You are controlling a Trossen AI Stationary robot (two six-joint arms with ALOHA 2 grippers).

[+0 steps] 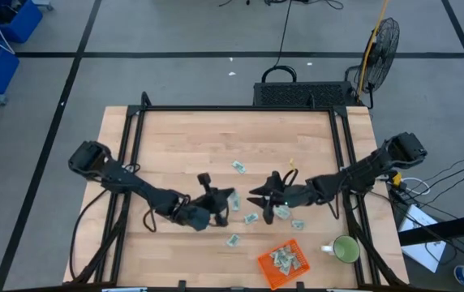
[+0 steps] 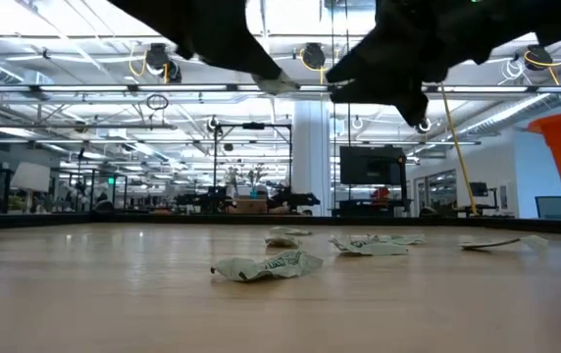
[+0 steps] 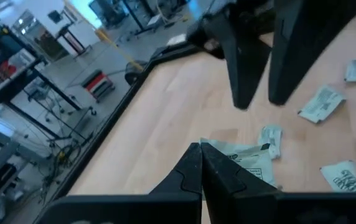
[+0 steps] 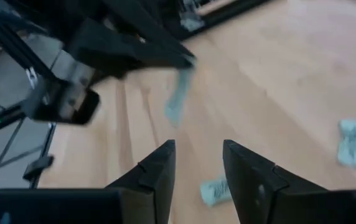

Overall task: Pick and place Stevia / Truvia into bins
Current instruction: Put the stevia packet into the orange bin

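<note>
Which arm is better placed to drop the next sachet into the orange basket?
Right. The left gripper is shut on a sachet above the table; the right gripper is open and empty, but nearer the orange basket.

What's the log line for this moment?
left gripper: shut on sachet, raised mid-table | right gripper: open, facing it | orange basket: holds some sachets | loose sachets on table
</note>
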